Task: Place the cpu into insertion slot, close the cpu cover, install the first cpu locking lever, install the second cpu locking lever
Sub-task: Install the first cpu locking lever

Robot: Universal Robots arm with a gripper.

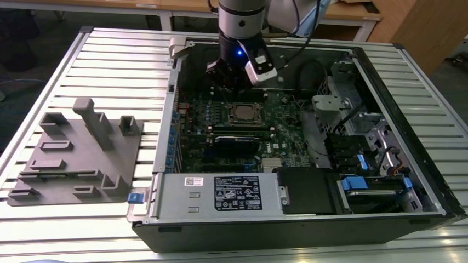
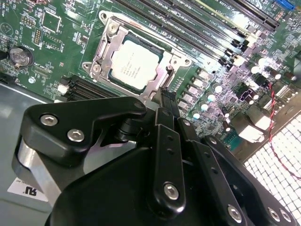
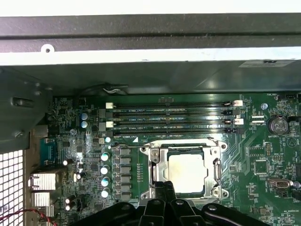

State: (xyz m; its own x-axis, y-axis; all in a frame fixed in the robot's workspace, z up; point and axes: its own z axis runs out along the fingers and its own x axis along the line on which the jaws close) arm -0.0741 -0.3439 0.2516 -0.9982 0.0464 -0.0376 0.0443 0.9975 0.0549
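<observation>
Starting at the exterior view's left, a grey fixture sits on the slatted desk, well apart from the work. Next comes the open case, lying on its side with the board facing up.

The slot is near the middle of the board. The cpu is seated flat in it, silver top up. The cover lies down over the cpu and frames it on all sides. A lever rod runs along one side of the cover; whether it is hooked cannot be told.

The gripper hangs over the board just beside the slot, apart from it. The fingers are narrow, nearly together, and nothing shows between them. Both wrist views put the cpu directly ahead of the fingertips, close to the cover's near edge.

The cpu is square, so it has no long axis. Its edges run parallel to the memory slots, which bound the slot's far side. A row of capacitors stands beside another side. Above the cover there is open room. At the exterior view's right, drive bays stand well clear.
</observation>
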